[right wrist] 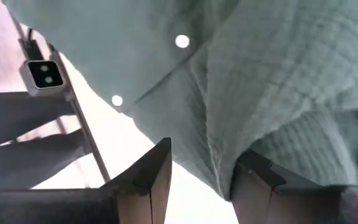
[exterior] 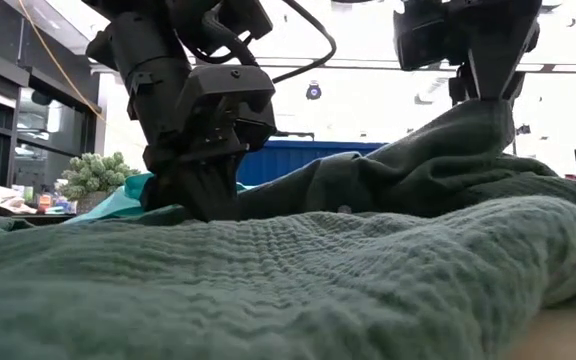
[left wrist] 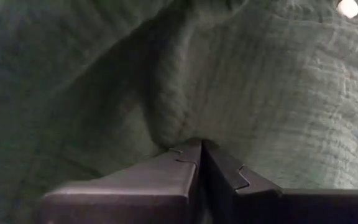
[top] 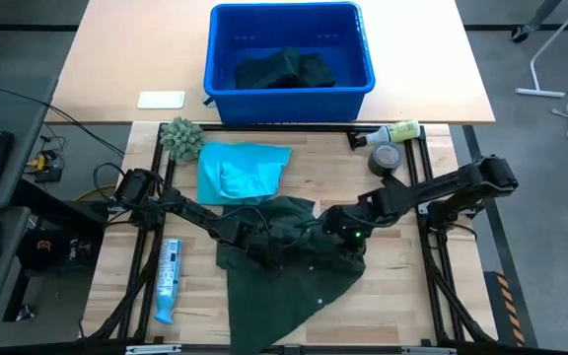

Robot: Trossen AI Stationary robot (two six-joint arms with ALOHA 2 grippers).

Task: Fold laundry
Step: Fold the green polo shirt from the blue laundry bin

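The folding is at an early stage, by the look of it. A dark green button shirt (top: 289, 261) lies rumpled across the middle of the counter (top: 402, 296), one corner trailing toward the near edge, with no clean fold in it yet. Just behind it, touching its far edge, a turquoise garment (top: 240, 173) lies roughly flattened but not neatly squared. More dark cloth (top: 284, 69) waits in the blue bin (top: 225, 44) on the far table, so most of the work seems left.

The left claw (top: 264, 242) is pressed down into the green shirt near its middle, its fingers (left wrist: 185, 163) closed tight together with a pinch of the fabric drawn into their tips. The right claw (top: 348, 235) sits at the shirt's right side; its fingers (right wrist: 151, 171) stand partly apart, with a ridge of the green cloth hanging between them. Whether they grip that ridge or are letting it go, I cannot tell. In the low view the cloth rises in a peak up to this claw.

A green succulent plant, a roll of tape (top: 387, 158) and a bottle (top: 394, 131) sit along the far edge.
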